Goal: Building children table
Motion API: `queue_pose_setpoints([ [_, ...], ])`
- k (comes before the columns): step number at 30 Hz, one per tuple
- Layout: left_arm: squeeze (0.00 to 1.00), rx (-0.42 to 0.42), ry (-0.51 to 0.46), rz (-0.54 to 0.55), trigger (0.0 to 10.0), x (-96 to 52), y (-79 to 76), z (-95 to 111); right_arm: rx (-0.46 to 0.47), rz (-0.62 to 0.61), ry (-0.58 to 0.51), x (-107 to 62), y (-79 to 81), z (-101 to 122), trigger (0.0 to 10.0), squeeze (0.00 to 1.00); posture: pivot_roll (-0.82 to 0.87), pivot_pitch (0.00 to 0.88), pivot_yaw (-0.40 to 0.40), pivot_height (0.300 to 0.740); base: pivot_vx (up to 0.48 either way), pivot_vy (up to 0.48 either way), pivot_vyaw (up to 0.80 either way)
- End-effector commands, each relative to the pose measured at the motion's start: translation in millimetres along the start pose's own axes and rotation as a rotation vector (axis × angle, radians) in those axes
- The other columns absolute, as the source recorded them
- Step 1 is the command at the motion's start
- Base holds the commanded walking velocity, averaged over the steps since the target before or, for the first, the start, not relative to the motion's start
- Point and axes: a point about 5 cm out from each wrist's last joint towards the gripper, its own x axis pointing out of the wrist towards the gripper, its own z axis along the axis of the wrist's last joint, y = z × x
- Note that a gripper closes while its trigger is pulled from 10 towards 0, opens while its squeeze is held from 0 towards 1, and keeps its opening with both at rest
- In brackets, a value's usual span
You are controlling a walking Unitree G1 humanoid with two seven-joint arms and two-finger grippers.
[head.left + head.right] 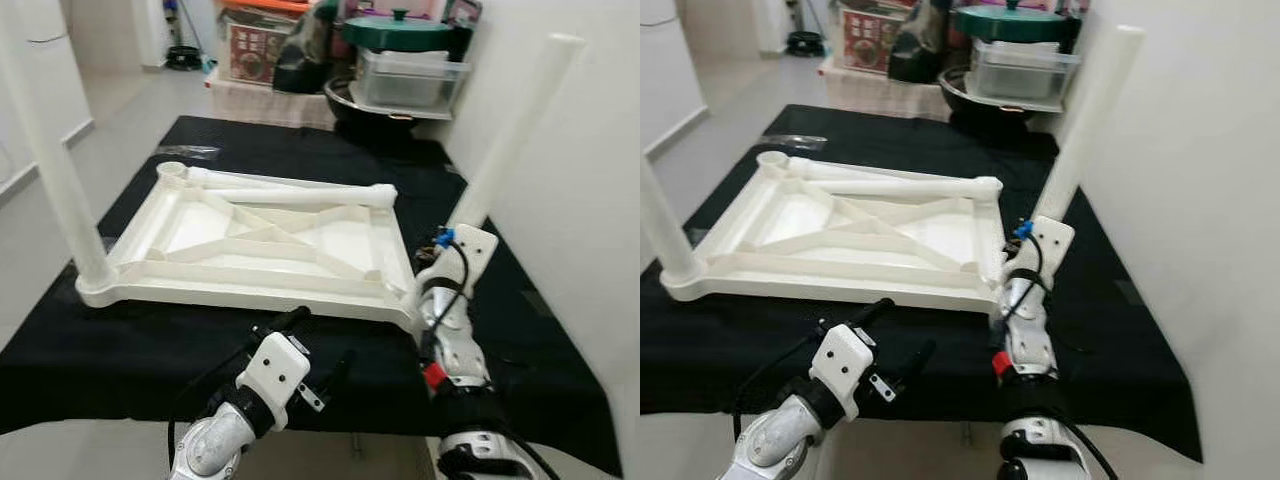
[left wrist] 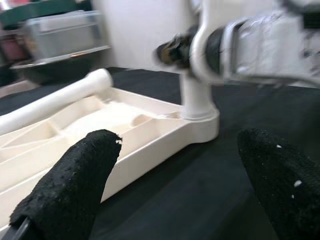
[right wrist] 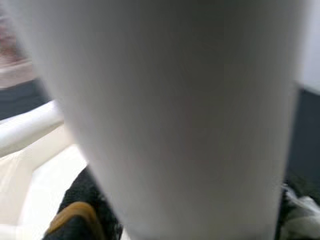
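Note:
A white plastic table top (image 1: 250, 290) lies upside down on a black cloth (image 1: 130, 345). One white leg (image 1: 60, 170) stands upright in its near left corner. A second leg (image 1: 515, 130) is at the near right corner, and my right gripper (image 1: 447, 245) is shut on it near its base; up close the leg (image 3: 175, 115) hides most of the fingers. A third leg (image 1: 300, 195) lies loose across the far side of the top, beside an empty corner socket (image 1: 172, 172). My left gripper (image 1: 315, 345) hovers open over the cloth in front of the top's near edge, holding nothing.
A white wall (image 1: 580, 200) runs close along the right. Behind the cloth stand a green-lidded pot (image 1: 400, 30), a clear plastic box (image 1: 410, 75) and a printed carton (image 1: 255, 50). Pale floor (image 1: 110, 110) lies to the left.

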Motion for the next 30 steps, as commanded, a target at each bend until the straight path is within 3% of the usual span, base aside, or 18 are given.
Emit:
queue_pose_setpoints([
  [1, 0.00, -0.006, 0.002, -0.001, 10.0, -0.1, -1.8, -1, 0.069, 0.125, -0.024, 7.4, 6.4, 12, 10.0, 0.00, 0.11, 0.000, -0.114, 0.740, 0.000, 0.000, 0.00],
  [4, 0.00, -0.007, 0.002, -0.002, 10.0, 0.1, -1.8, -1, 0.078, 0.181, -0.030, 9.6, 4.9, 17, 10.0, 0.00, 0.12, 0.000, -0.114, 0.740, 0.000, 0.000, 0.00],
  [5, 0.00, -0.008, 0.002, -0.001, 10.0, 0.3, -1.7, -1, 0.088, 0.295, -0.004, 12.1, 4.1, 20, 10.0, 0.00, 0.11, 0.000, -0.111, 0.740, 0.000, 0.000, 0.00],
  [6, 0.00, -0.008, 0.002, -0.001, 10.0, 0.3, -1.7, -1, 0.088, 0.295, -0.004, 12.1, 4.1, 20, 10.0, 0.00, 0.11, 0.000, -0.111, 0.740, 0.000, 0.000, 0.00],
  [8, 0.00, -0.009, 0.000, -0.002, 10.0, 0.7, -1.9, -1, 0.091, 0.504, 0.042, 12.8, -1.6, 24, 10.0, 0.00, 0.11, 0.000, -0.114, 0.740, 0.000, 0.000, 0.00],
  [9, 0.00, -0.009, 0.000, -0.002, 10.0, 0.7, -1.9, -1, 0.091, 0.504, 0.042, 12.8, -1.6, 24, 10.0, 0.00, 0.11, 0.000, -0.114, 0.740, 0.000, 0.000, 0.00],
  [11, 0.00, -0.009, -0.001, -0.002, 10.0, 0.9, -2.0, -1, 0.095, 0.625, 0.079, 10.3, -4.6, 26, 10.0, 0.00, 0.11, 0.000, -0.113, 0.740, 0.000, 0.000, 0.00],
  [12, 0.00, -0.009, -0.001, -0.002, 10.0, 1.0, -2.1, -1, 0.110, 0.750, 0.101, 5.4, -5.9, 30, 10.0, 0.00, 0.11, 0.000, -0.117, 0.740, 0.000, 0.000, 0.00],
  [13, 0.00, -0.009, -0.001, -0.002, 10.0, 1.0, -2.1, -1, 0.110, 0.750, 0.101, 5.4, -5.9, 30, 10.0, 0.00, 0.11, 0.000, -0.117, 0.740, 0.000, 0.000, 0.00],
  [14, 0.00, -0.011, -0.002, -0.002, 10.0, 1.2, -2.0, -1, 0.112, 0.942, 0.161, -5.8, -5.1, 32, 10.0, 0.00, 0.12, 0.000, -0.118, 0.740, 0.000, 0.000, 0.00],
  [15, 0.00, -0.011, -0.002, -0.002, 10.0, 1.2, -2.0, -1, 0.112, 0.942, 0.161, -5.8, -5.1, 32, 10.0, 0.00, 0.12, 0.000, -0.118, 0.740, 0.000, 0.000, 0.00],
  [16, 0.00, -0.012, -0.003, -0.002, 10.0, 1.2, -1.9, 0, 0.102, 1.132, 0.221, -19.6, -3.8, 33, 10.0, 0.00, 0.12, 0.000, -0.119, 0.740, 0.000, 0.000, 0.00],
  [17, 0.00, -0.012, -0.003, -0.002, 10.0, 1.2, -1.9, 0, 0.102, 1.132, 0.221, -19.6, -3.8, 33, 10.0, 0.00, 0.12, 0.000, -0.119, 0.740, 0.000, 0.000, 0.00],
  [19, 0.00, -0.012, -0.004, -0.002, 10.0, 0.9, -1.5, 0, 0.092, 1.343, 0.297, -35.1, 0.7, 33, 10.0, 0.00, 0.12, 0.000, -0.120, 0.740, 0.000, 0.000, 0.00],
  [25, 0.00, -0.012, -0.007, -0.002, 10.0, 1.0, -1.3, 1, 0.019, 1.472, 0.301, -38.9, 14.9, 29, 10.0, 0.00, 0.13, 0.000, -0.121, 0.740, 0.000, 0.000, 0.00],
  [26, 0.00, -0.012, -0.007, -0.002, 10.0, 0.9, -1.4, 1, 0.015, 1.471, 0.286, -37.1, 17.6, 27, 2.8, 0.00, 0.13, 0.000, -0.123, 0.740, 0.000, 0.000, 0.00],
  [29, 0.00, -0.012, -0.007, -0.002, 10.0, 0.7, -1.5, 1, 0.013, 1.469, 0.276, -35.9, 19.5, 27, 2.8, 0.00, 0.13, 0.000, -0.123, 0.740, 0.000, 0.000, 0.00],
  [30, 0.00, -0.010, -0.005, -0.002, 10.0, 0.3, -1.6, 1, 0.009, 1.469, 0.281, -34.2, 20.0, 25, 0.0, 0.00, 0.13, 0.000, -0.124, 0.740, 0.000, 0.000, 0.00],
])
